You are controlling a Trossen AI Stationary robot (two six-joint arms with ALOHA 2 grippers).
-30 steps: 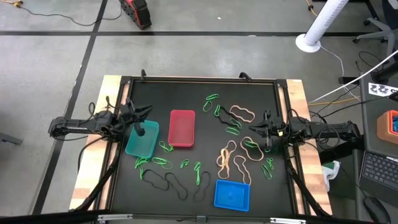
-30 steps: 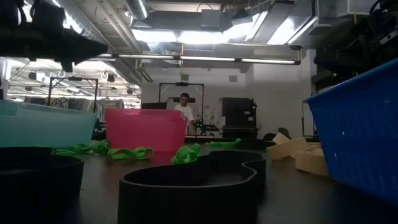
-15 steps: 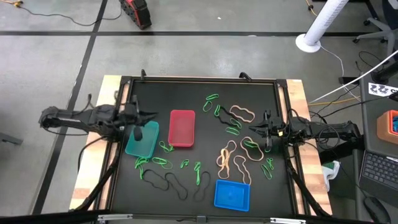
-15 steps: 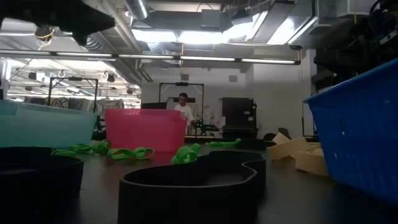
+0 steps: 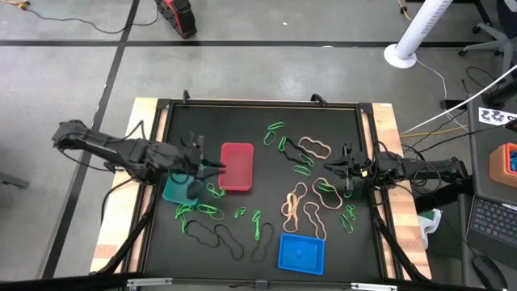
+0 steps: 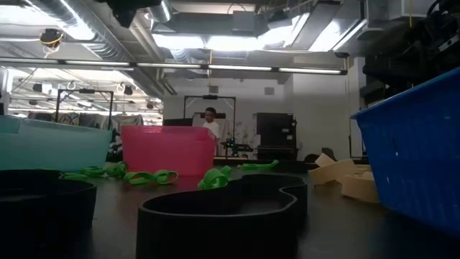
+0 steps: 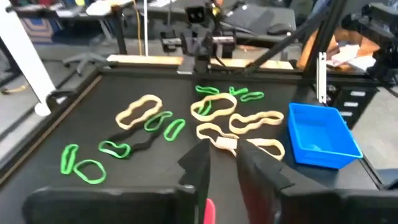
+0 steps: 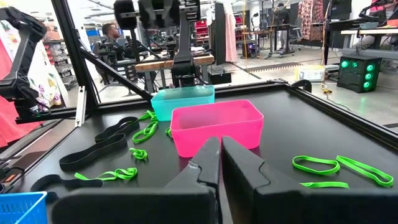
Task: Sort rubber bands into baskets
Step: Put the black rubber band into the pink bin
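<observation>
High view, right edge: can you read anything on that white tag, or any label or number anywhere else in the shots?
White tag at the right edge of the high view: black marks on it, too small and blurred to read.
Red basket, blue basket, teal basket: no label shows.
Left gripper and right gripper: no marking shows.
No other readable text in any view.

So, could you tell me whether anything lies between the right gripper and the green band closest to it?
Nothing visible does. The right gripper hangs at the mat's right side with jaws shut, and the green band lies just ahead of its tips with only bare black mat between.
</observation>
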